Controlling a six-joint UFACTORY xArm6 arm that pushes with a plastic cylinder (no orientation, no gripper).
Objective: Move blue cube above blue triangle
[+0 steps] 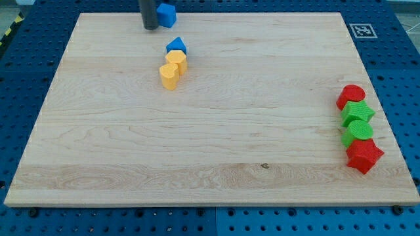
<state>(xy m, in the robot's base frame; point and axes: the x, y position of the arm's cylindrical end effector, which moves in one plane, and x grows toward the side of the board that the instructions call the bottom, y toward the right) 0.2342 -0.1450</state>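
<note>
- Wooden board (210, 151) carried eight blocks: two blue, two yellow, two red, two green.
- My tip (150, 28), a bare rod with nothing to spread or pinch, touched the blue cube (167, 14) from that cube's left.
- Blue cube sat at the view's top, above the blue triangle (176, 46); its long axis was unclear.
- Yellow blocks (172, 69) touched the blue triangle below.
- Red and green blocks (357, 128) clustered far right; shapes overlapped, hard to read.
</note>
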